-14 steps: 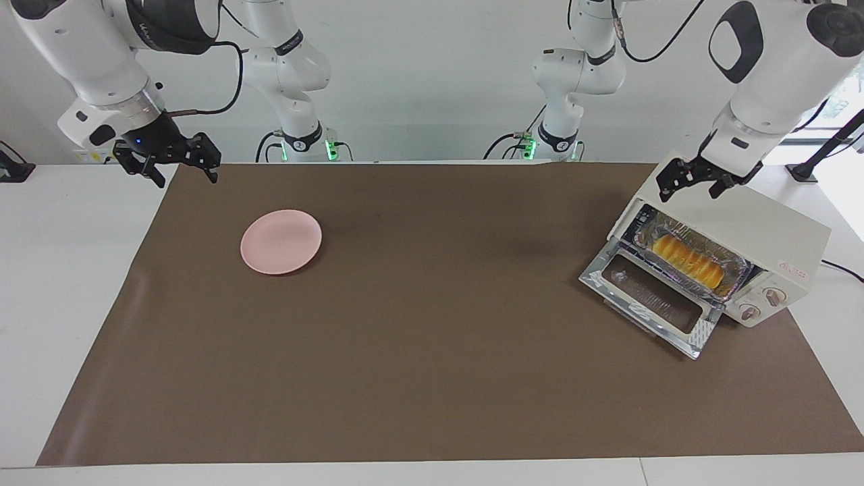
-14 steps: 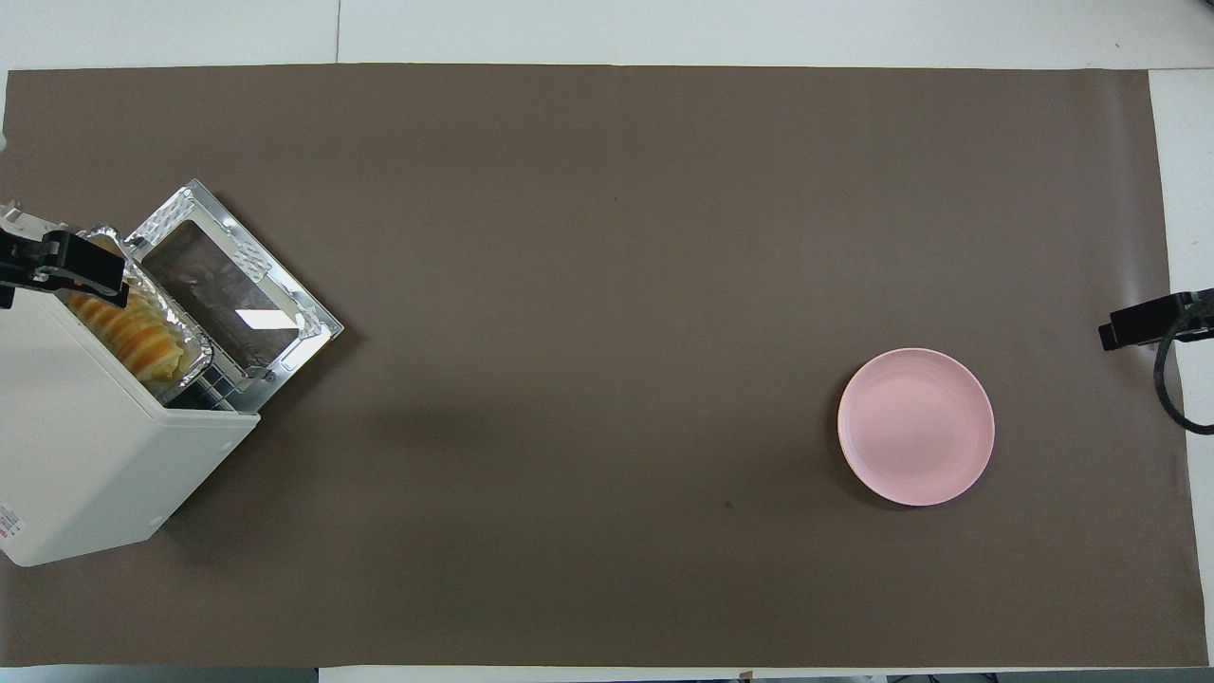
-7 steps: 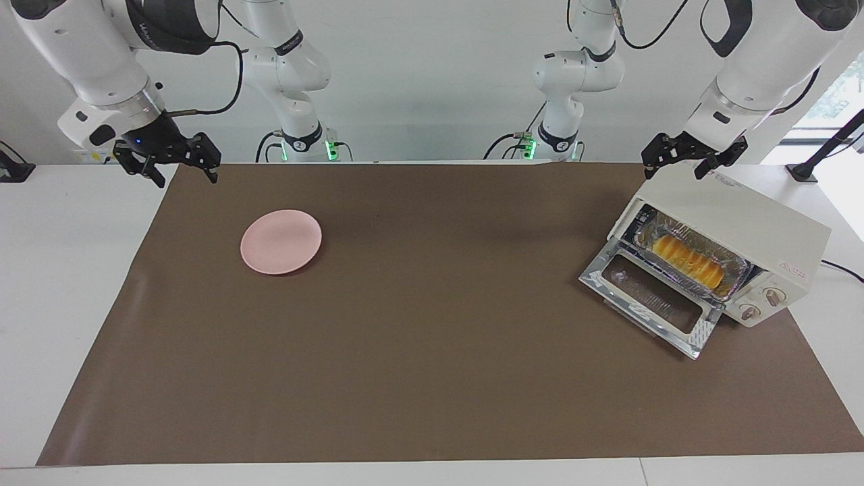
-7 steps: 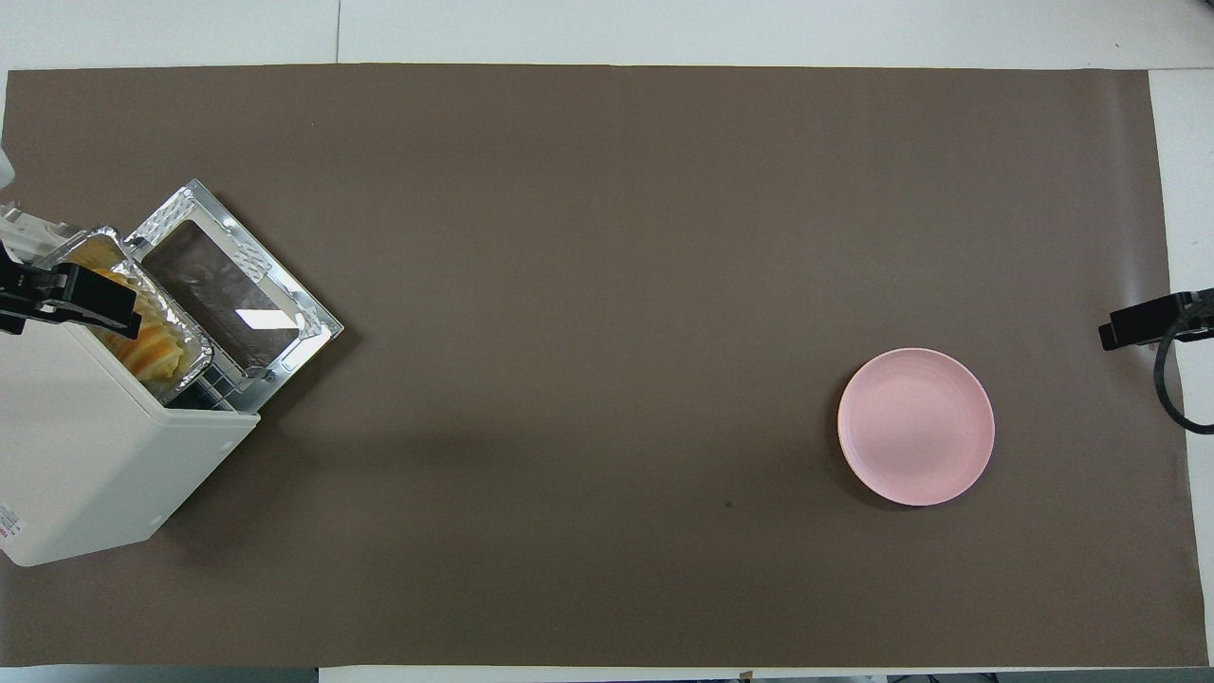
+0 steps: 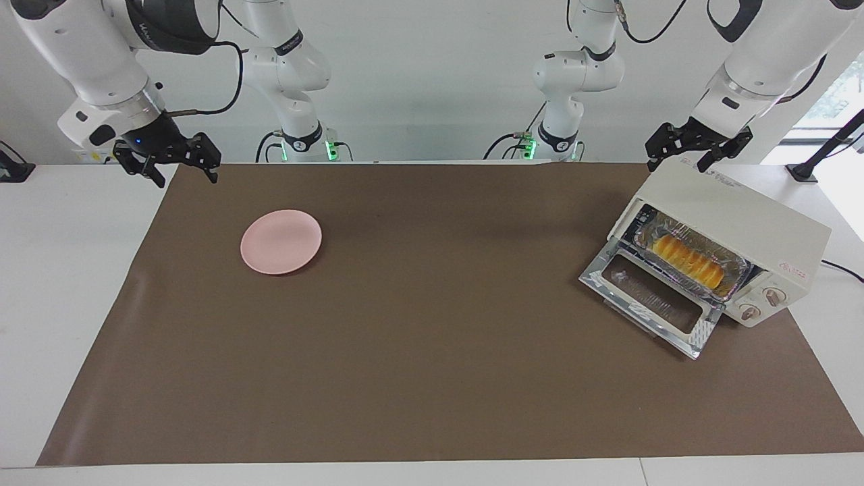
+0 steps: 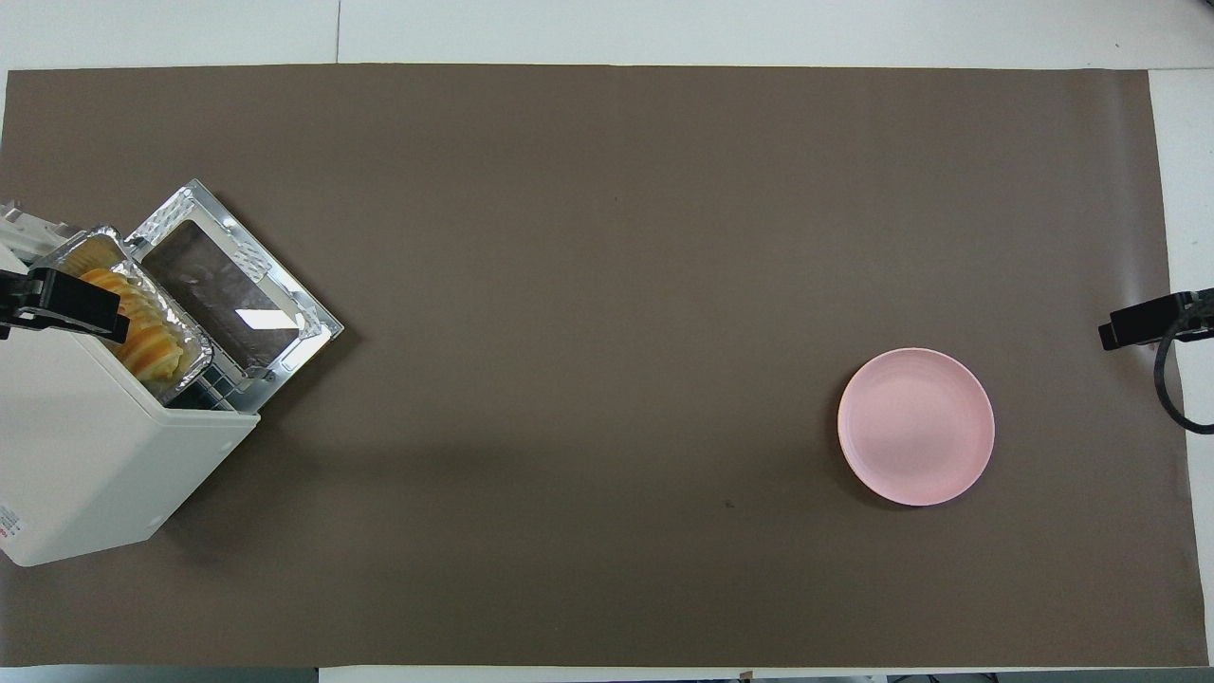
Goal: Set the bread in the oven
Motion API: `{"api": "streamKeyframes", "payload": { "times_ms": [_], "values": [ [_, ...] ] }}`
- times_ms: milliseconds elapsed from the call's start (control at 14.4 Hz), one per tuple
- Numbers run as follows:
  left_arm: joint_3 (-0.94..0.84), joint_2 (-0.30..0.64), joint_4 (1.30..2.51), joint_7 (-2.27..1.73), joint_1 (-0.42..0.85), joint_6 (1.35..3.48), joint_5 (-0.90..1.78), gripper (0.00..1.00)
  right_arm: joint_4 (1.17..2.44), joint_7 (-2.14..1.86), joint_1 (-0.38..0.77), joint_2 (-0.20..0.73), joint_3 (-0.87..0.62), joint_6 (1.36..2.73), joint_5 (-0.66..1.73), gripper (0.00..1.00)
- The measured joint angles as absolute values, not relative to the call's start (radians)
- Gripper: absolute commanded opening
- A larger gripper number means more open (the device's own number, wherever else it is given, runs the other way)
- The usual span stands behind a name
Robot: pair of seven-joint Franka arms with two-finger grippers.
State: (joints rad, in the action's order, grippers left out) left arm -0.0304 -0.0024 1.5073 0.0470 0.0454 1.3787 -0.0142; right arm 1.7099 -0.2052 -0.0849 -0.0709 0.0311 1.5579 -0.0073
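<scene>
The bread [image 5: 688, 260] lies in a silver foil tray [image 5: 732, 280] inside the cream-white oven [image 5: 742, 212], at the left arm's end of the table. The oven's glass door [image 5: 648, 300] hangs down open. From overhead the bread [image 6: 142, 332] shows just inside the oven [image 6: 85, 455] mouth. My left gripper [image 5: 677, 162] hovers open and empty over the oven's mouth. One of its fingers [image 6: 71, 305] crosses the bread in the overhead view. My right gripper [image 5: 187, 177] waits open and empty over the mat at the right arm's end.
A round pink plate [image 5: 281, 241] sits empty on the brown mat [image 5: 432, 351] toward the right arm's end, also seen from overhead as the plate [image 6: 915, 426]. The oven's two knobs [image 5: 763, 304] face away from the robots.
My left gripper has lifted and drawn back a little toward the robots, still over the oven's mouth. The bread, oven, plate and right arm have stayed still.
</scene>
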Motion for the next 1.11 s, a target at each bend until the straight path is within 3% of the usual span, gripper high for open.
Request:
{"api": "streamKeyframes", "payload": {
  "times_ms": [277, 624, 1109],
  "values": [
    [-0.040, -0.006, 1.527, 0.018, 0.048, 1.390, -0.014, 1.00, 1.710, -0.205, -0.085, -0.071, 0.031, 1.558, -0.007, 1.00],
    [-0.045, -0.050, 1.646, -0.018, 0.049, 1.498, -0.013, 1.00, 1.710, -0.205, -0.085, -0.071, 0.031, 1.558, -0.007, 1.00],
    [-0.045, -0.060, 1.618, -0.019, 0.049, 1.466, -0.013, 1.00, 1.710, -0.205, -0.085, -0.071, 0.031, 1.558, -0.007, 1.00]
  ]
}}
